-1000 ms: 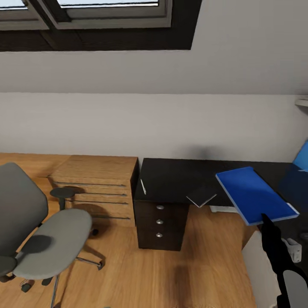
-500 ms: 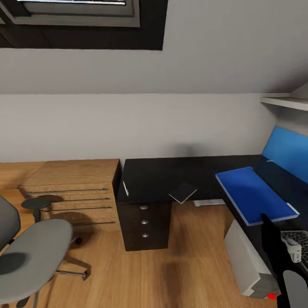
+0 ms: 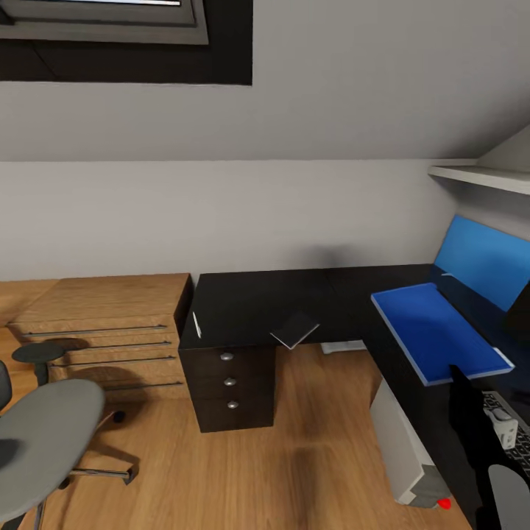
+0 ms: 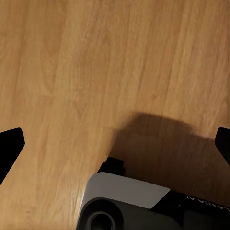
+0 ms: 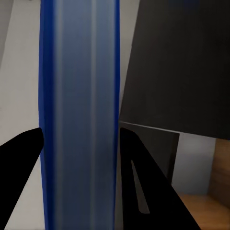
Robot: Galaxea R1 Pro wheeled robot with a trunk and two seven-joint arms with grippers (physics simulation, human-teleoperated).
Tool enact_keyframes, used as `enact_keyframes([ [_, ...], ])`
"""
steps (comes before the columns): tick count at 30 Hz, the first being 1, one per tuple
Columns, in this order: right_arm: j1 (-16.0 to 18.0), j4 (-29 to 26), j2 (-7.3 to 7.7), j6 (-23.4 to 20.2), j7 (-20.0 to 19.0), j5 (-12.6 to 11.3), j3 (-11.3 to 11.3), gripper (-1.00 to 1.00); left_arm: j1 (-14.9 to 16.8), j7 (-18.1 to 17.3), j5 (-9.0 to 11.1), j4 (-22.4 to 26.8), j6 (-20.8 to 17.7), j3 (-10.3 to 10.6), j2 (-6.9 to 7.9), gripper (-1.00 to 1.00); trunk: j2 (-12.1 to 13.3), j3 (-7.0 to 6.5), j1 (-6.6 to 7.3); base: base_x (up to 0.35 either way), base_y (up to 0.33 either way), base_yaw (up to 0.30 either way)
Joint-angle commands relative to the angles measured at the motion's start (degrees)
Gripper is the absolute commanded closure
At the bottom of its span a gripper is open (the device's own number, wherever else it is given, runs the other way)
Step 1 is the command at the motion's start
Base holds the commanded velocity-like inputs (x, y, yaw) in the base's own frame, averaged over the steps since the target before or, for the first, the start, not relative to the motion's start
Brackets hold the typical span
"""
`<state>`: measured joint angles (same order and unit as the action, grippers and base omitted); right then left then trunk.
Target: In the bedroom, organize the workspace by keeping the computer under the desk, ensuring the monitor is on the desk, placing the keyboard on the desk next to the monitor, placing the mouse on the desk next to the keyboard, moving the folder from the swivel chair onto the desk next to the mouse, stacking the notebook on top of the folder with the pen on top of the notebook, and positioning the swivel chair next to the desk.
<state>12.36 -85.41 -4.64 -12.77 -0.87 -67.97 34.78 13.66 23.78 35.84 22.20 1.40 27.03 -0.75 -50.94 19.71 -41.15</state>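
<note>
Two hands are in play. The right hand (image 5: 79, 143) is clamped on the folder (image 3: 438, 331): in the right wrist view its dark fingers (image 5: 19, 158) press against both sides of the blue folder's edge, and in the head view the black right arm rises from the lower right corner to the folder's near edge. The folder lies flat and bright blue over the right wing of the glossy black worktop (image 3: 258, 302), below a blue wall panel (image 3: 482, 261); whether it rests on the surface or is held just above it cannot be told.

The left hand (image 4: 115, 143) points down at the honey-coloured wood floor (image 4: 96, 62) with its fingers spread wide and nothing between them.

On the worktop's left wing, the grey notebook (image 3: 294, 329) sits at the front edge with one corner hanging over, and the thin whitish pen (image 3: 196, 324) lies near the left end. Below them is the three-drawer pedestal (image 3: 230, 383) with round silver knobs. A light wooden dresser (image 3: 103, 324) stands just beside the worktop's left end. The swivel chair (image 3: 44, 434), grey seat and one black armrest visible, stands on the floor at the lower left, well apart from the worktop. The light grey computer (image 3: 401, 445) stands on the floor against the right wing. Part of the keyboard (image 3: 515, 434) shows at the right edge.
</note>
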Motion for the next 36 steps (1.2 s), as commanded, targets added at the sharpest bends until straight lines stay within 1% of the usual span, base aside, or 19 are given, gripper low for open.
enact_keyframes([
  [1,0.08,-0.17,0.02,-0.63,-0.04,-0.41,0.15,1.00,0.05,0.39,0.54,0.04,0.16,0.48,0.04,-1.00,-0.05,0.07,-0.01,0.000,-0.002,0.000],
  [6,0.05,-0.17,-0.24,-0.50,-0.18,-0.41,0.25,1.00,0.05,0.39,0.54,0.05,0.13,0.50,0.04,-1.00,-0.05,0.07,-0.01,0.000,0.000,0.000],
  [9,0.11,0.22,-0.03,-0.17,0.17,-0.28,0.16,1.00,0.05,0.39,0.48,0.04,0.22,0.52,0.04,-1.00,-0.05,0.07,-0.01,0.000,0.000,0.000],
  [11,0.39,1.22,0.46,0.40,0.43,-0.18,0.10,1.00,0.05,0.39,0.51,0.05,0.72,0.51,0.04,-1.00,-0.05,0.07,-0.01,0.000,0.000,0.000],
  [12,1.37,2.60,1.16,1.13,1.12,-0.12,0.07,1.00,0.05,0.39,0.49,0.05,1.01,0.54,0.04,-1.00,-0.05,0.07,-0.01,0.000,0.000,0.000],
  [13,2.10,3.26,1.44,1.43,1.57,-0.11,0.04,1.00,0.05,0.39,0.50,0.04,1.07,0.55,0.04,-1.00,-0.05,0.07,-0.01,0.000,0.000,0.000],
  [15,7.49,8.49,2.56,3.24,4.39,-0.02,-0.22,1.00,0.05,0.39,0.50,0.04,1.22,0.55,0.04,-1.00,-0.05,0.07,-0.01,0.000,0.000,0.000],
  [16,9.50,10.98,2.82,4.05,5.04,0.02,-0.27,1.00,0.05,0.39,0.49,0.04,1.24,0.55,0.04,-1.00,-0.05,0.07,-0.01,0.000,0.000,0.000],
  [17,13.20,15.72,3.34,5.68,6.01,0.09,-0.36,1.00,0.05,0.39,0.48,0.04,1.30,0.56,0.03,-1.00,-0.05,0.07,-0.01,0.000,0.000,0.000],
  [18,15.09,18.23,3.67,6.64,6.35,0.11,-0.40,1.00,0.05,0.39,0.47,0.06,1.34,0.56,0.01,-1.00,-0.05,0.07,-0.01,0.000,0.000,0.000],
  [20,22.34,28.53,5.51,11.35,7.14,0.28,-0.62,1.00,0.05,0.39,0.46,0.05,1.43,0.61,-0.02,-1.00,-0.05,0.07,-0.01,0.000,0.000,0.000],
  [21,23.98,31.06,5.95,12.65,7.24,0.35,-0.72,1.00,0.05,0.39,0.46,0.05,1.44,0.62,-0.03,-1.00,-0.05,0.07,-0.01,0.000,0.000,0.000],
  [23,29.69,40.30,7.09,18.20,7.47,0.70,-1.67,1.00,0.05,0.39,0.46,0.06,1.47,0.64,-0.04,-1.00,-0.05,0.07,-0.01,0.000,0.000,0.000],
  [25,33.73,46.55,7.48,23.44,7.40,0.80,-3.15,1.00,0.05,0.39,0.46,0.10,1.47,0.68,-0.04,-1.00,-0.05,0.07,-0.01,0.000,0.000,0.000],
  [27,35.26,48.76,7.44,26.09,7.22,0.72,-4.23,1.00,0.05,0.39,0.45,0.11,1.45,0.67,-0.20,-1.00,-0.05,0.07,-0.01,0.000,0.000,0.000],
  [28,35.58,49.25,7.38,26.64,7.15,0.63,-4.47,1.00,0.05,0.38,0.45,0.12,1.44,0.67,-0.33,-1.00,-0.05,0.07,-0.01,0.000,0.000,0.000],
  [29,36.20,50.35,7.01,27.72,7.00,0.41,-4.92,1.00,0.05,0.39,0.44,0.12,1.47,0.66,-0.83,-1.00,-0.05,0.07,-0.01,0.000,0.000,0.000],
  [34,36.78,51.45,5.68,28.73,6.86,0.06,-5.14,1.00,0.05,0.39,0.37,0.13,1.49,0.66,-1.76,-1.00,-0.05,0.07,-0.01,0.000,0.000,0.000],
  [36,36.82,51.56,5.55,28.79,6.85,0.04,-5.15,1.00,0.05,0.39,0.37,0.13,1.49,0.64,-1.78,-1.00,-0.05,0.07,-0.01,0.000,0.000,0.000],
])
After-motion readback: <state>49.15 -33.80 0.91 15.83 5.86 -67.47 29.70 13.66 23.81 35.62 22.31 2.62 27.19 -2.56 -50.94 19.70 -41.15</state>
